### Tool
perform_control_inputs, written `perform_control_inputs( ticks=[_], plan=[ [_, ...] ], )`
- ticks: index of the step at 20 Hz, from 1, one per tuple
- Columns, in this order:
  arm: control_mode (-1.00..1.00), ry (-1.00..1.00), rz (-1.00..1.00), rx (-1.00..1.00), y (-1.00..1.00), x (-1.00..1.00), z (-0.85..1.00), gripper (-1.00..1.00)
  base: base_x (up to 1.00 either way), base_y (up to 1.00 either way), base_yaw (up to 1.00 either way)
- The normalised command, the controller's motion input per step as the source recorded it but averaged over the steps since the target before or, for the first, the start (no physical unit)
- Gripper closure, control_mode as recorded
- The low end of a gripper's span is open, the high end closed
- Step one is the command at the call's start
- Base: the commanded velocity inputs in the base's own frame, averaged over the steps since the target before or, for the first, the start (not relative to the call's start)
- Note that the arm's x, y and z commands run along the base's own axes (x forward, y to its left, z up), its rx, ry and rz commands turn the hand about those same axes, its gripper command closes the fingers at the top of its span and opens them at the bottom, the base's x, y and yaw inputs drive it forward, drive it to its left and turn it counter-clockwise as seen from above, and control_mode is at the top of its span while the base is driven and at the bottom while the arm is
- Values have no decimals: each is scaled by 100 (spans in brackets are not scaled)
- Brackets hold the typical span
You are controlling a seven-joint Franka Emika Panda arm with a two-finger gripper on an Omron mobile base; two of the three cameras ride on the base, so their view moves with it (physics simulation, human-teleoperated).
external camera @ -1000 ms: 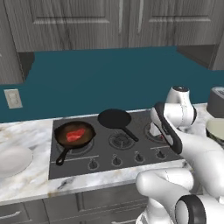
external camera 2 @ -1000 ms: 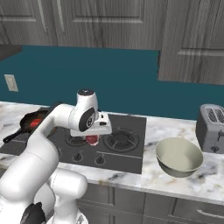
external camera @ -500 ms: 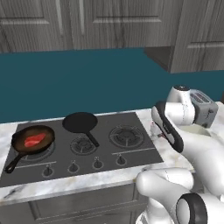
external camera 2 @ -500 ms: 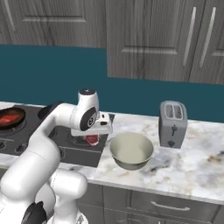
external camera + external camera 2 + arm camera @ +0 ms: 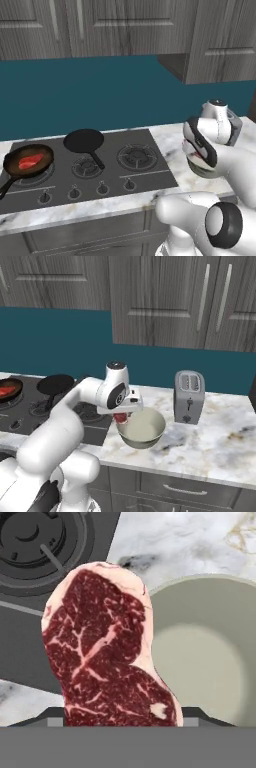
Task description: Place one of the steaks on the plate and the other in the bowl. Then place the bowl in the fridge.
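One steak (image 5: 105, 657), dark red with pale streaks, hangs in my gripper (image 5: 121, 416), which is shut on it; the meat hides the fingertips in the hand view. It is held just above the counter at the left rim of the beige bowl (image 5: 145, 428), whose hollow (image 5: 210, 657) lies beside the meat and holds nothing. The other steak (image 5: 30, 161) lies in a black skillet (image 5: 45, 150) on the stove's left burner. The plate and the fridge are out of view.
A second, smaller black pan (image 5: 85, 141) sits on the back burner of the stove (image 5: 125, 175). A silver toaster (image 5: 189, 396) stands on the marble counter (image 5: 215, 436) right of the bowl. Grey cabinets hang overhead.
The base has driven right, so the whole scene has slid left in both base views. The bowl now stands right beside the gripper. The steak has stayed in the grip.
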Motion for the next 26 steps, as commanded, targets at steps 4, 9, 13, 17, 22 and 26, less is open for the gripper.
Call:
perform_control_inputs(
  ticks=[4,9,13,17,22,26],
  plan=[
    [-100,11,0,0,-61,52,-7,100,0,0,0],
    [-100,8,-1,0,-67,19,-25,100,0,0,0],
    [-100,7,-3,0,-47,0,-45,100,0,0,0],
    [-100,6,0,-2,-1,0,-56,100,0,0,0],
    [-100,1,0,0,11,0,-19,100,0,0,0],
    [-100,0,0,0,5,0,-15,-100,0,0,0]
  ],
)
